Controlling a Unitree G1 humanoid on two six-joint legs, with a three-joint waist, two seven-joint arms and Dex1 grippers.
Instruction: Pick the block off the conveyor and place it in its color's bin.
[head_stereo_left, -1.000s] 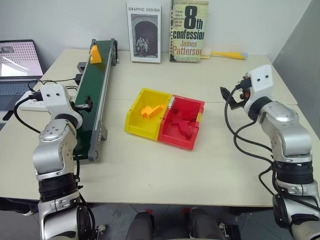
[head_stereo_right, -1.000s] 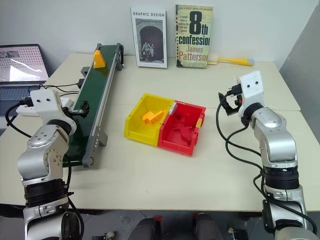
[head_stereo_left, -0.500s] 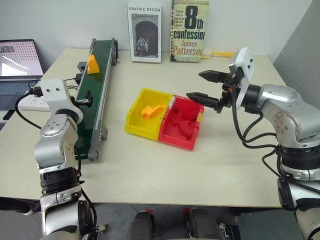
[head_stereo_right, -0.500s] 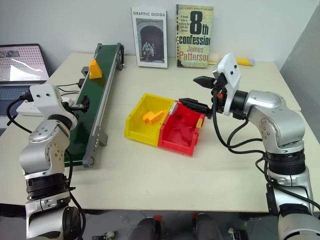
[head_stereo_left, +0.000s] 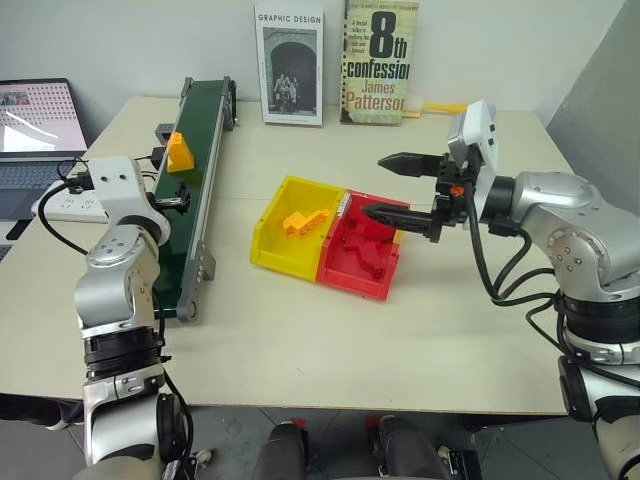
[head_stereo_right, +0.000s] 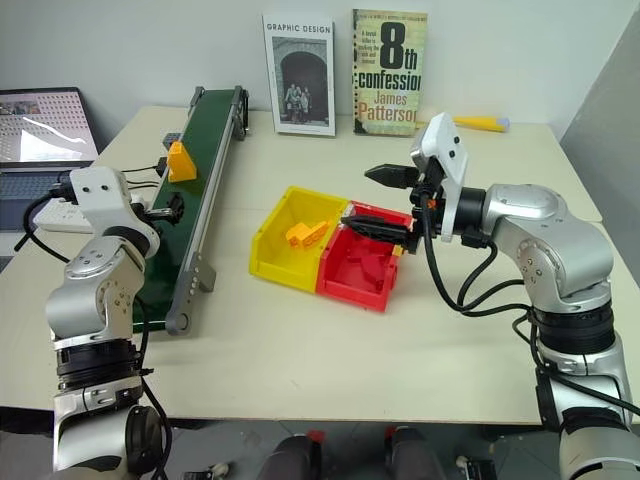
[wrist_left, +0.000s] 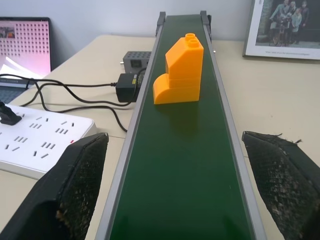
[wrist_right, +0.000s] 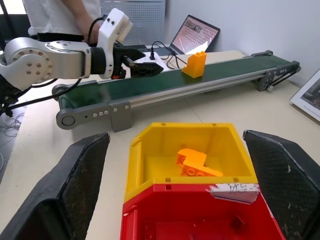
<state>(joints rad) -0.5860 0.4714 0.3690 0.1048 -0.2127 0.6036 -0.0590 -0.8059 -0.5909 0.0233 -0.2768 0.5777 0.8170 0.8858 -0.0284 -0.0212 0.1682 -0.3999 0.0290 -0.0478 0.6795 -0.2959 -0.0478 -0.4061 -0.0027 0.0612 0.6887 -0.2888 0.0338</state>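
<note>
Ahead of left claw (wrist_left: 180, 185): block (wrist_left: 180, 70).

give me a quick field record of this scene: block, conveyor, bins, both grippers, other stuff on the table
block: orange-yellow block upright on the belt, not held
conveyor: dark green conveyor along the table's left side
yellow bin: yellow bin mid-table, an orange piece lying inside
red bin: red bin joined to its right side, red pieces inside
left gripper: left gripper open, straddling the belt, short of the block
right gripper: right gripper open, empty, above the red bin
rest: two books standing at the back, laptop, power strip
</note>
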